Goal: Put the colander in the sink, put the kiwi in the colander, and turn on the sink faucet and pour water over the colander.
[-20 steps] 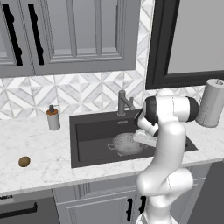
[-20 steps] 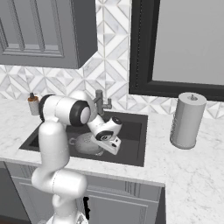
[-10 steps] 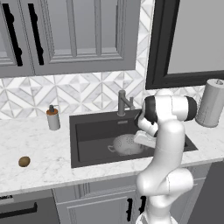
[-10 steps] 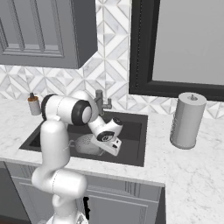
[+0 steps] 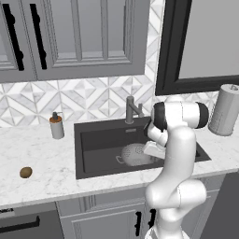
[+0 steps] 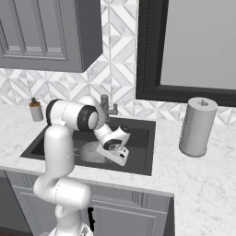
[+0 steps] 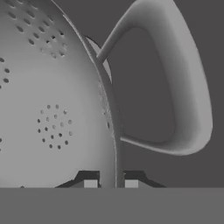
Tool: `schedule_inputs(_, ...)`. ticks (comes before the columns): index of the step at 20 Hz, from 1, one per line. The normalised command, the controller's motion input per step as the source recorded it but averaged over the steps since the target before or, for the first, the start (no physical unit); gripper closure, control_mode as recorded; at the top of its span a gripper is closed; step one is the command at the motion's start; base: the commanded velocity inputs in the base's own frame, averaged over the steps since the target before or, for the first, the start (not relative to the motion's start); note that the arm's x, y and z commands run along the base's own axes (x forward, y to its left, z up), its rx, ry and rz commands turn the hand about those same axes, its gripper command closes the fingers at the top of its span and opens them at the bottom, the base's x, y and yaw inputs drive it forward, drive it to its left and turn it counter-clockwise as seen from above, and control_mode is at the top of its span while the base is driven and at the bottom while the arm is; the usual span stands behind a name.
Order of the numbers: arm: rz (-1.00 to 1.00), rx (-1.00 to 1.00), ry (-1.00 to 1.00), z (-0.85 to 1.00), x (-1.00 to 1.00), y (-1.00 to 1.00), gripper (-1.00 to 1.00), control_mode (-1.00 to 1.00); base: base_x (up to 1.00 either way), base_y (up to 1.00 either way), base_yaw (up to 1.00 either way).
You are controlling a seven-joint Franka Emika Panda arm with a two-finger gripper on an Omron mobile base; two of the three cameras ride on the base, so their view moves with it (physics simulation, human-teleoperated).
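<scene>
Right up close in the hand view, the gripper (image 7: 107,183) has its jaws pinched narrow on the thin rim of the colander (image 7: 48,100), one dark fingertip (image 7: 89,181) inside the bowl and the other outside. Only the tips show; the rest is cut off at the bottom edge. Perforated bowl fills the left, also cropped, and one loop handle (image 7: 183,87) arcs out over the dark basin floor behind.

From the base cameras the fingers themselves are hard to make out. In the left base view the white arm's own forearm and hand cover the colander's (image 5: 136,154) near right side, so the grip point is hidden there. The colander sits down inside the sink (image 5: 93,140), toward its middle, with a loop handle poking out to the left. In the right base view the colander (image 6: 90,152) is half hidden behind the arm's upright link and wrist; whether it rests flat or tilted, I can't tell.

Out on the marble counter (image 5: 42,163), well apart to the left, lies the kiwi (image 5: 26,172), long axis roughly side to side. Farther back, the sink faucet (image 5: 132,109) stands at the rear rim, spout angled toward the basin. A soap dispenser (image 5: 56,126) and a paper towel roll (image 6: 197,127) flank the sink.
</scene>
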Motion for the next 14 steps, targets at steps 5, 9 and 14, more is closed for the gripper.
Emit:
schedule_inputs(5,0.03,0.0,0.0,0.0,-0.04,-0.08,1.0,-1.0,0.0,0.0,0.0)
schedule_inputs(9,0.03,0.0,0.0,0.0,-0.04,-0.01,1.0,-1.0,0.0,0.0,0.0)
schedule_inputs(14,0.01,0.0,0.0,0.0,0.0,0.0,-1.0,-1.0,0.0,0.0,0.0)
